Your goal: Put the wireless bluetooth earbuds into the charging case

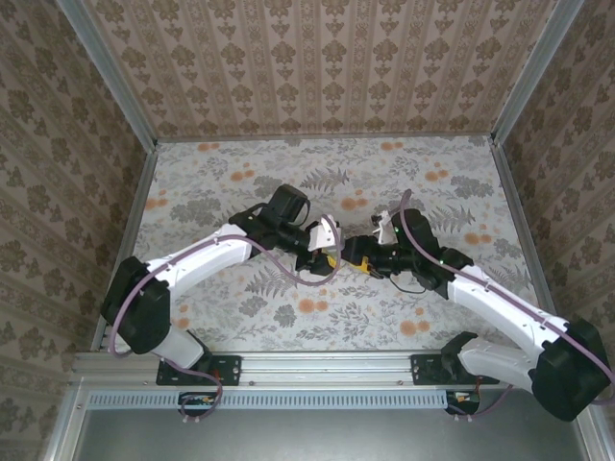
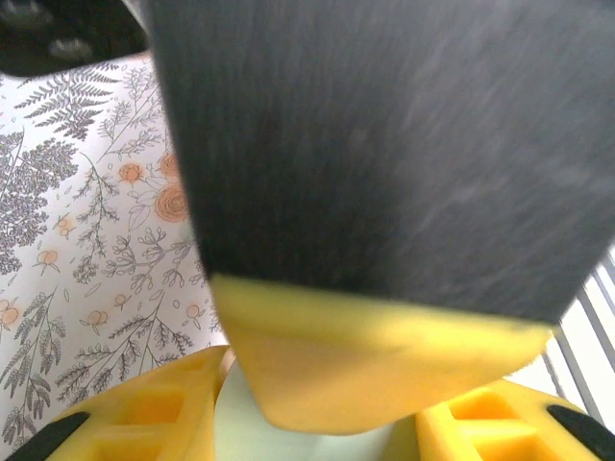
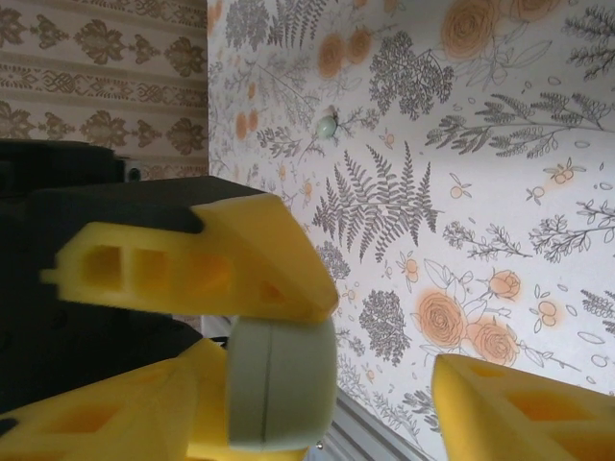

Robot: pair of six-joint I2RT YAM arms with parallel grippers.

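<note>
Pale grey-green case point(image 3: 279, 384), rounded, lid looks shut, standing on edge. Tiny pale earbud point(image 3: 328, 125) lies on the flowery table point(image 3: 500, 144), well apart.

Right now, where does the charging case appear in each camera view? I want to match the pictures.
Left wrist: the charging case is the pale green patch at bottom centre, between yellow fingers.
Right wrist: bottom, left of centre, under a yellow finger.
Top external: mid-picture, where left pincer and right pincer meet; too small to tell.
Shared landmark: the floral table cover.
</note>
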